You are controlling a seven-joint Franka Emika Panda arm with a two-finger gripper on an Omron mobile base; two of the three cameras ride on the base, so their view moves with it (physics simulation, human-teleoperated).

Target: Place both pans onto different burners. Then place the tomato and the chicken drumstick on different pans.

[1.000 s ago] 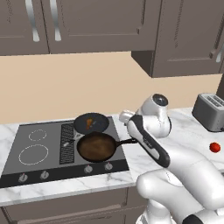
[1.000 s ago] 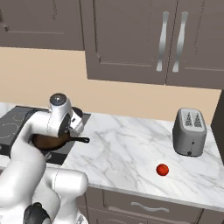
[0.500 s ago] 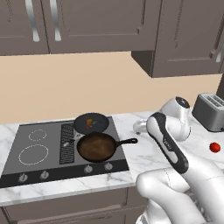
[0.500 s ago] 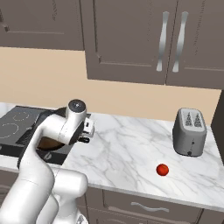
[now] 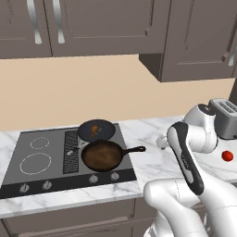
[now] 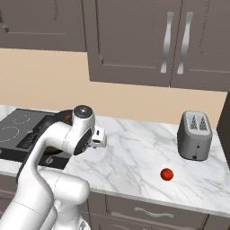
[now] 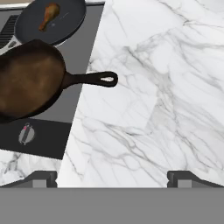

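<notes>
Both pans sit on the right half of the cooktop [image 5: 60, 173]: the black skillet [image 5: 96, 130] at the back and the brown pan [image 5: 102, 155] in front of it, its handle pointing out over the marble counter [image 6: 134, 157] at about 3 o'clock in the left base view. The chicken drumstick [image 7: 49, 14] lies inside the skillet, so I judge that part done. The brown pan is empty, and the tomato [image 6: 166, 174] rests on the counter well apart from the stove, near the toaster [image 6: 195, 135], at about 4 o'clock from my gripper [image 6: 99, 138] in the right base view. My fingertips [image 7: 42, 178] stand wide apart with nothing between them, over bare marble. What is left, as I see it: fetch the tomato and set it in the brown pan.
</notes>
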